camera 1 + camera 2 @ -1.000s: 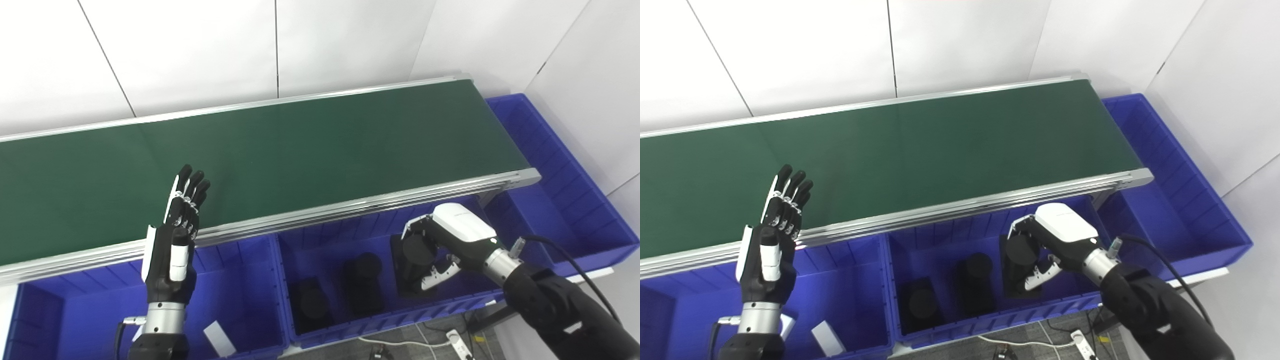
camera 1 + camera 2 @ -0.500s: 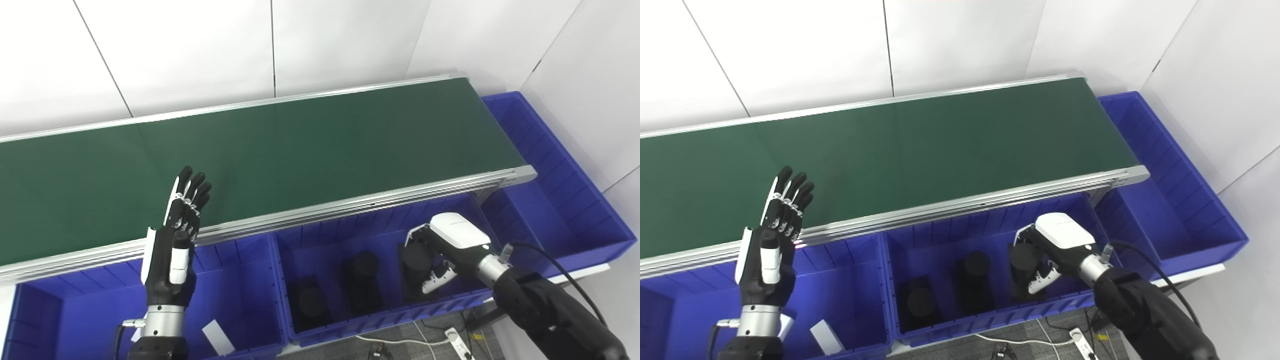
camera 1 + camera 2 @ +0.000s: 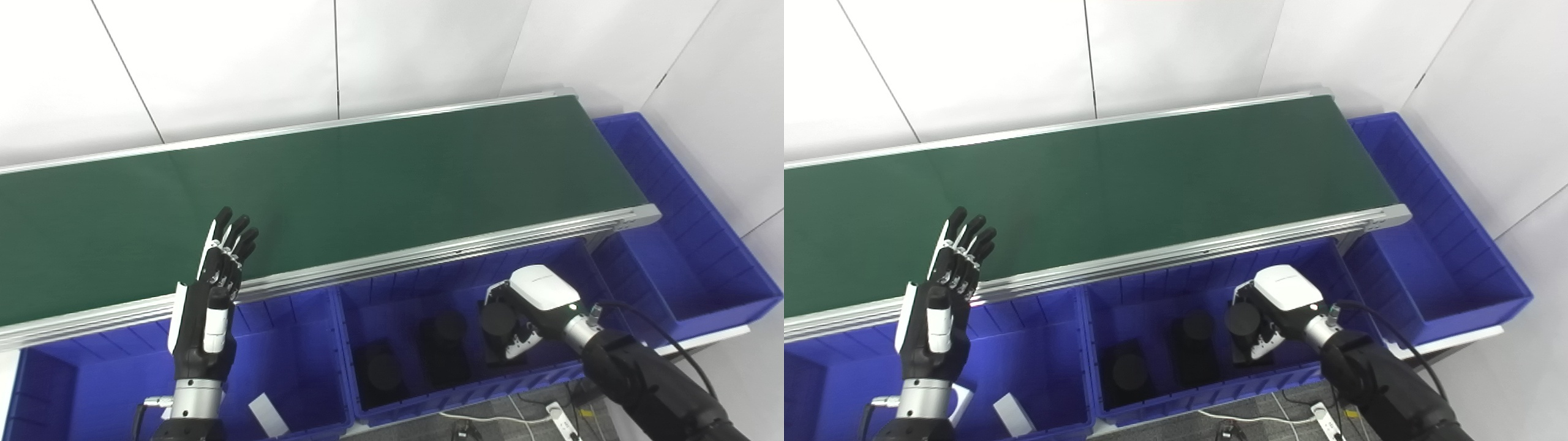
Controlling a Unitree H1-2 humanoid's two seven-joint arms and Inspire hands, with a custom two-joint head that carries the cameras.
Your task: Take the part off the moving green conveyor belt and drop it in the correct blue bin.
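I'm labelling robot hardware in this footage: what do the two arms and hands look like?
Left hand: black with white panels, black fingers, silver wrist cuff. Right hand: glossy white back shell, white thumb, silver wrist. A black covering wraps the right forearm, and a black cable loops beside it.

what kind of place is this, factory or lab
Most likely a lab mock-up of a factory sorting line. A long green conveyor belt runs along bare white walls, blue bins sit below it, and the right hand lowers a black part into one.
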